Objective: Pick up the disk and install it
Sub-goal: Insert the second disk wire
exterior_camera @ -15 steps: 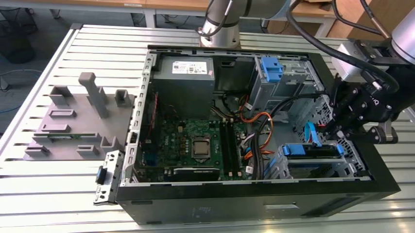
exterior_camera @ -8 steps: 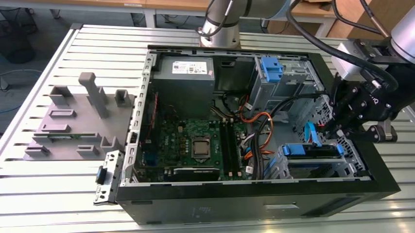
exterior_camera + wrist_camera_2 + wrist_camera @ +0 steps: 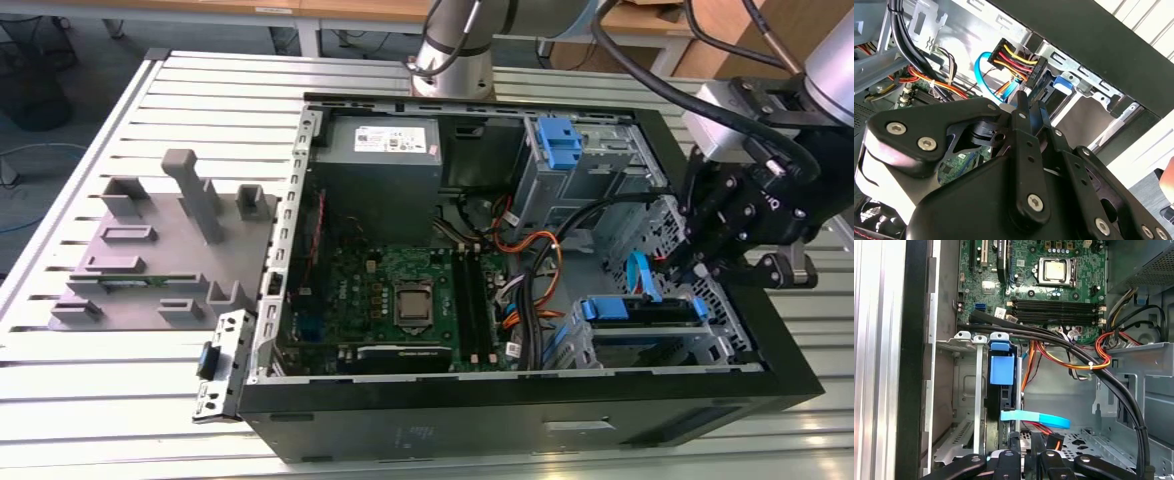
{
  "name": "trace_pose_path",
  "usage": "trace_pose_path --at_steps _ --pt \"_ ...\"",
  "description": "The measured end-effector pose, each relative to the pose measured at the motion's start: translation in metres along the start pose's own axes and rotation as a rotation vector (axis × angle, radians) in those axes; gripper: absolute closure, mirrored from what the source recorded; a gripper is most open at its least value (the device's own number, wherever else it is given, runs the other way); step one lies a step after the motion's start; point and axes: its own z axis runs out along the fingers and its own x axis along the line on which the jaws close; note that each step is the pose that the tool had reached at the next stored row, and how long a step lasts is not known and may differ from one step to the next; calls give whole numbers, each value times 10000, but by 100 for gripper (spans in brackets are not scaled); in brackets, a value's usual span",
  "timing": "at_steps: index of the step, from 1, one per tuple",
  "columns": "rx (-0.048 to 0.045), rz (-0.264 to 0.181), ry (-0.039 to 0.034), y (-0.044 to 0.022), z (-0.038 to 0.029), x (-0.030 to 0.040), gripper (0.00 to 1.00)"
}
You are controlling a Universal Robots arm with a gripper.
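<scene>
The claw hangs over the open case at the table's edge, fingers nearly together and empty, just above the disk seated in its bay

One open computer case lies on the slatted table, with one motherboard inside and one grey power supply box at the case's upper left. Two blue drive carriers show in the exterior view, one at upper right and one at lower right. One grey fixture block sits at the left, and one black gripper hangs at the right edge.
</scene>
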Motion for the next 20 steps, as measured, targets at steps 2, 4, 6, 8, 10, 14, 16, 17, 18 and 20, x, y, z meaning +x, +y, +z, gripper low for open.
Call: trace_pose_path --at_steps 2,4,6,8,10,14,16,17,18,20 --pt "0 0 0 -10 0 -6 76" --pt "0 1 -1 -19 1 -10 76" --pt "0 0 -1 -28 1 -15 76" --pt "0 1 0 -37 1 -19 76" --pt "0 1 0 -45 1 -22 76" --pt "0 1 0 -62 1 -27 76" --pt "0 2 0 -63 1 -27 76" --pt "0 2 0 -64 2 -27 76" --pt "0 1 0 -64 1 -27 76" --pt "0 1 0 -65 2 -27 76"
